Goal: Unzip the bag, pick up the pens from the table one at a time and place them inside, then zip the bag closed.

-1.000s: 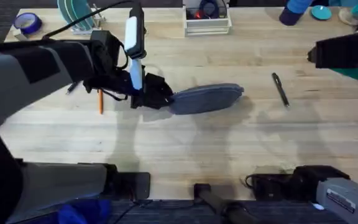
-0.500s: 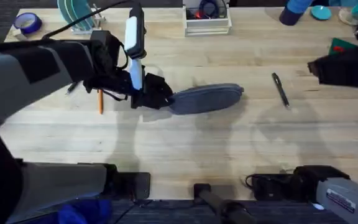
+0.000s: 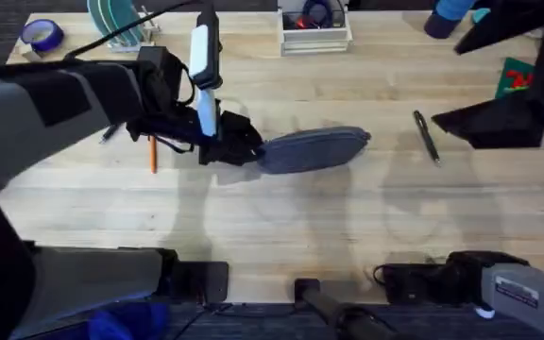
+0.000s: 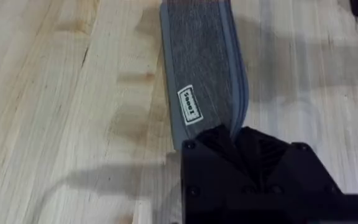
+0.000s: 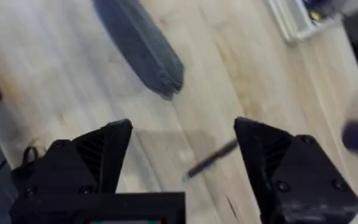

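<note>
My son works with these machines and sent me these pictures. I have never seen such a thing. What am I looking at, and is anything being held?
These are two robot arms at a wooden table. One picture is taken from above; the other two come from small cameras on each arm's wrist. The left gripper is closed on one end of a grey pencil pouch, shown close up in its wrist picture. The right gripper hangs open above a dark pen, holding nothing. An orange pen lies beside the left arm.
</note>
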